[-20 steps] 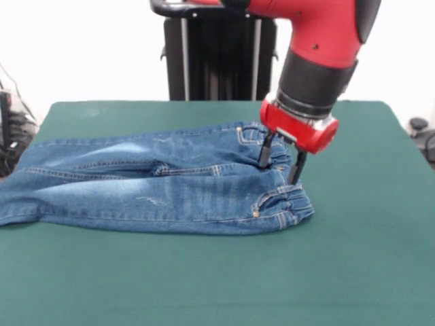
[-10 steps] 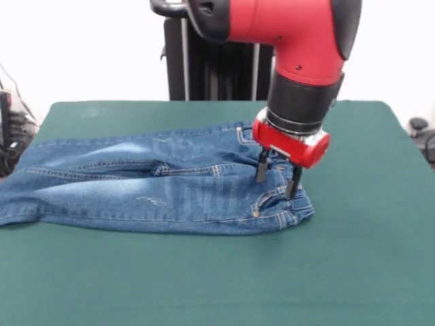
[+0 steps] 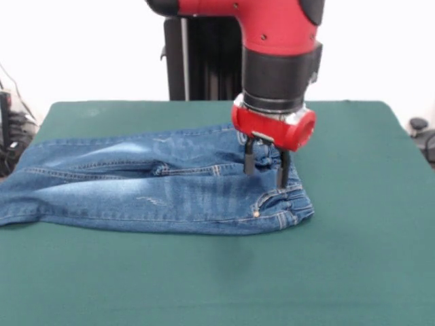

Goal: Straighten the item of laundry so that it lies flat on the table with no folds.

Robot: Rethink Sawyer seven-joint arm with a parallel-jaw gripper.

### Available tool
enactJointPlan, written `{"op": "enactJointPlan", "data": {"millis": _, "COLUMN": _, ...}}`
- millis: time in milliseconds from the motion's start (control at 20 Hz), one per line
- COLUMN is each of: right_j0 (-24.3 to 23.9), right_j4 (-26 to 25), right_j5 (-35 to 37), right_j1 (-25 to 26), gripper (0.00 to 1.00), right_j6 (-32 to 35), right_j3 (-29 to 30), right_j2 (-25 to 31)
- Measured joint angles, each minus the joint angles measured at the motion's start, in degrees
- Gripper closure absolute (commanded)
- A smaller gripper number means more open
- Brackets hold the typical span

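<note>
Hovering spread, the jaws straddle the jeans (image 3: 170,183) near the waistband.

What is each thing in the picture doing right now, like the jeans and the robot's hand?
Small blue denim jeans: lying flat, legs stretched out, waistband end bunched.
Red and black end effector: open, fingers pointing down over the waistband end, gripping nothing.
Dark green felt-topped table: bearing the jeans.
</note>
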Motion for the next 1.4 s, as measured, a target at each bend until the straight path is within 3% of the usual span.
{"op": "enactJointPlan", "data": {"millis": 650, "right_j0": -0.32, "right_j4": -6.04, "right_j5": 0.01, "right_j1": -2.59, "gripper": 0.00, "right_j6": -1.92, "right_j3": 3.67, "right_j2": 4.49}}
{"op": "enactJointPlan", "data": {"millis": 1400, "right_j0": 1.14, "right_j4": -14.71, "right_j5": 0.01, "right_j1": 0.56, "gripper": 0.00, "right_j6": -1.92, "right_j3": 7.90, "right_j2": 8.44}}
